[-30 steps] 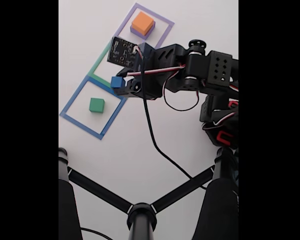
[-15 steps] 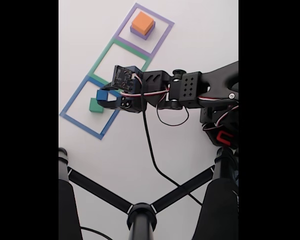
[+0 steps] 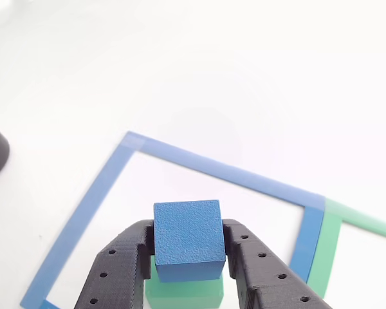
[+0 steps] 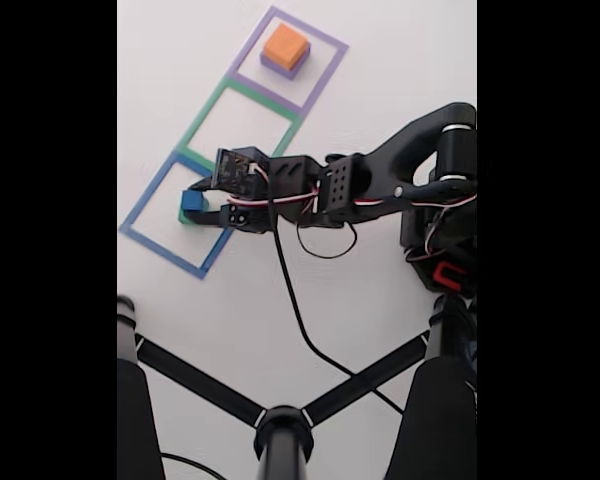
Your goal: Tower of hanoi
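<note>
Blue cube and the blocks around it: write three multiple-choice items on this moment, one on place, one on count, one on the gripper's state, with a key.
1. Inside which taped outline is the gripper working?
A. the purple one
B. the green one
C. the blue one

2. How many blocks are stacked in the purple taped outline?
A. two
B. none
C. four

3. What is the gripper doing?
A. standing open, holding nothing
B. shut on the blue cube
C. shut on the orange block

Key: 1 C, since the fixed view shows the gripper inside the blue taped outline. 2 A, since the orange block sits on the purple block. 3 B, since the other view shows both fingers against the sides of the blue cube, directly over the green cube.
</note>
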